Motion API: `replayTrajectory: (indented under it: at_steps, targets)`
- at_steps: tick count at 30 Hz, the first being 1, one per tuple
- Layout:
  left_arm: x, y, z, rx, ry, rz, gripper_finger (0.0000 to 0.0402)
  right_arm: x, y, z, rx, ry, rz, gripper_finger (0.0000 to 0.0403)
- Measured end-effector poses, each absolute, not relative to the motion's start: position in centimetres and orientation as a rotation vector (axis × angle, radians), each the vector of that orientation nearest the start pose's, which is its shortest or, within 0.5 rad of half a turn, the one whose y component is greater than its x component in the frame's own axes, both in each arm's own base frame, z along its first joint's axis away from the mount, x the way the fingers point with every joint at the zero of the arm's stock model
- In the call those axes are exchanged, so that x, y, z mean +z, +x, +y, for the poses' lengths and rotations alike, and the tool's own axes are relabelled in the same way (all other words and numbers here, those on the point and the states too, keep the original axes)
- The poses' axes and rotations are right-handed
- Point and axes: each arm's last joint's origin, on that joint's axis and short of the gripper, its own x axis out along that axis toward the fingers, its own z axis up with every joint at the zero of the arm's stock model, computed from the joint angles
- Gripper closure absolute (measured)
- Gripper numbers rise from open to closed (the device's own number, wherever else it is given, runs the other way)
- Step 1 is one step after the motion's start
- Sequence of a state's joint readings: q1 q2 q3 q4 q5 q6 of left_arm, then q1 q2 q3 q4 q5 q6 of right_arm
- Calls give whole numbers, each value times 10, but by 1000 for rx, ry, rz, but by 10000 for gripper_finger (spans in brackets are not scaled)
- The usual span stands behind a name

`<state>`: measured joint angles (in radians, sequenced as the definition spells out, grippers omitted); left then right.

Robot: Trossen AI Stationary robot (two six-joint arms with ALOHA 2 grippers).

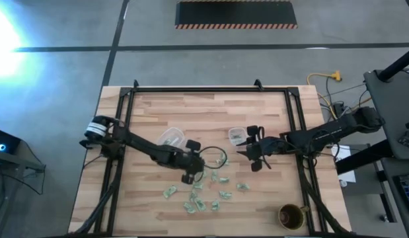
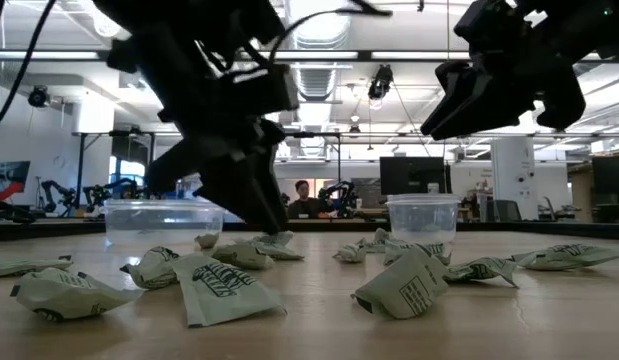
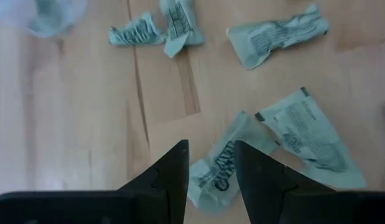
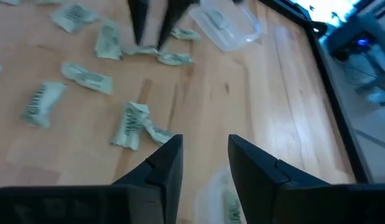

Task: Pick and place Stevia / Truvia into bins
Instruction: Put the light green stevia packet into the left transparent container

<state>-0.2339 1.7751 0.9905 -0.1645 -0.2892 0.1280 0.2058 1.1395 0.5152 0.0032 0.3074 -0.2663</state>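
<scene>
Several green-and-white Stevia packets (image 1: 211, 192) lie flat and crumpled on the wooden table, toward its near edge. The larger clear bin (image 1: 171, 137) and the smaller one (image 1: 238, 135) stand farther back. My left gripper (image 3: 211, 146) is open and low over the pile, its fingers on either side of one packet (image 3: 220, 177); whether they touch it I cannot tell. In the low view its fingers (image 2: 269, 228) reach down to the packets. My right gripper (image 4: 204, 138) is open, holds nothing and hangs raised (image 2: 459, 110) just near of the smaller bin (image 2: 422, 218).
A round brown cup (image 1: 291, 215) stands at the table's near right corner. Black frame rails (image 1: 125, 132) run along the table's left, right and far sides. Bare wood lies left of the larger bin (image 4: 229, 28) and between the two bins.
</scene>
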Motion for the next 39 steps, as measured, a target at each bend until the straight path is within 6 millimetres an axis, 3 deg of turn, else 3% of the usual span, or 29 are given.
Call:
replayTrajectory:
  at_steps: [10, 18, 29, 39]
  targets:
    - [148, 343, -49, -108, 221, 955, 290, 193, 218, 37, -14, -412, 613, 293]
    - [148, 342, -48, -154, 185, 961, 292, 193, 218, 37, -15, -410, 613, 301]
    - [146, 339, -48, -167, 180, 992, 395, 193, 218, 37, -16, -411, 614, 317]
    - [148, 339, -47, -127, 196, 987, 400, 193, 218, 37, -16, -412, 618, 330]
